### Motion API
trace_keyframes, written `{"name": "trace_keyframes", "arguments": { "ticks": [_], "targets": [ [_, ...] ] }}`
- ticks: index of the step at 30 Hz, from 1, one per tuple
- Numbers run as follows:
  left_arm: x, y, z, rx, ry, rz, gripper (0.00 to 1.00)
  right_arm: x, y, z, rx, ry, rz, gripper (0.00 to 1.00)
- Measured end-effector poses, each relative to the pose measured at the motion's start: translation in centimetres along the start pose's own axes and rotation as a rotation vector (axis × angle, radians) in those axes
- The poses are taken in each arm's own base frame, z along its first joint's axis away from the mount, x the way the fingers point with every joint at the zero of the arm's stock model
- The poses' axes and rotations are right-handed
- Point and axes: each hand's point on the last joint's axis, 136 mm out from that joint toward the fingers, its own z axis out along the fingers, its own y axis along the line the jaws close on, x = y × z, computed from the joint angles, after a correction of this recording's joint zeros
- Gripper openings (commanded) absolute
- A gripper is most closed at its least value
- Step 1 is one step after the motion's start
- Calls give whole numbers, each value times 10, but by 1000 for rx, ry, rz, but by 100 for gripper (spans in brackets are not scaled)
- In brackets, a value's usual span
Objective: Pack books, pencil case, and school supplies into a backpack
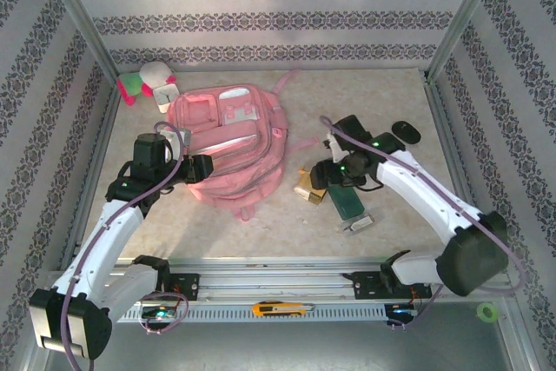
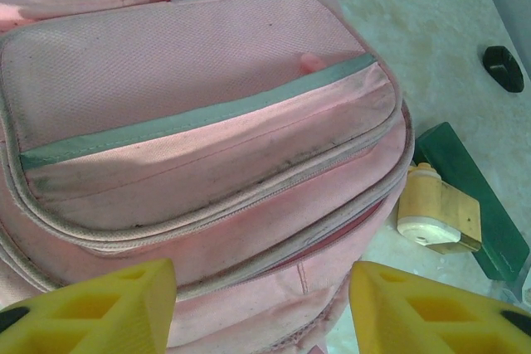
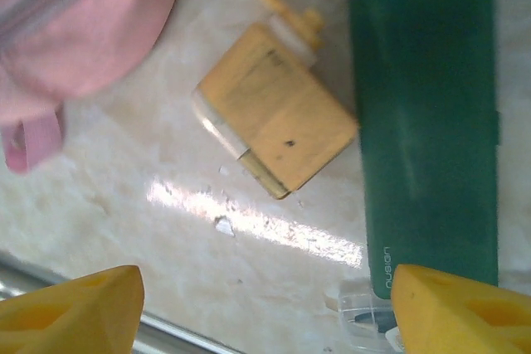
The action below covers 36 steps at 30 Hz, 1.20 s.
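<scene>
The backpack (image 1: 228, 145) lies flat, left of centre on the table (image 1: 365, 97) — soft pink, grubby along its white-trimmed zip pocket; my left gripper (image 2: 261, 312) hangs at its near edge, fingers wide apart, holding nothing; my right gripper (image 3: 265, 312) is spread too, empty; in its wrist view the dark green pencil case (image 3: 427, 122) lies just beside a gold-tan box (image 3: 278, 126) — the case's far end is cut off, its lettering legible but turned sideways.

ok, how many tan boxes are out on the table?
1. The tan box lies between the backpack and the green pencil case.
</scene>
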Motion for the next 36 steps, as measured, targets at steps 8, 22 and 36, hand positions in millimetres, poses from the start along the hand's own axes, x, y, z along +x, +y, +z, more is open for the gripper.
{"name": "trace_keyframes", "arguments": {
  "ticks": [8,22,36],
  "targets": [
    [4,3,5,1,-2,1,57,-15,17,36,10,128,-316,85],
    [4,-16,19,26,-8,284,67,-45,-79,88,104,246,-69,88],
    [24,-7,104,-46,199,782,54,-38,-92,95,57,215,6,94]
  ]
}}
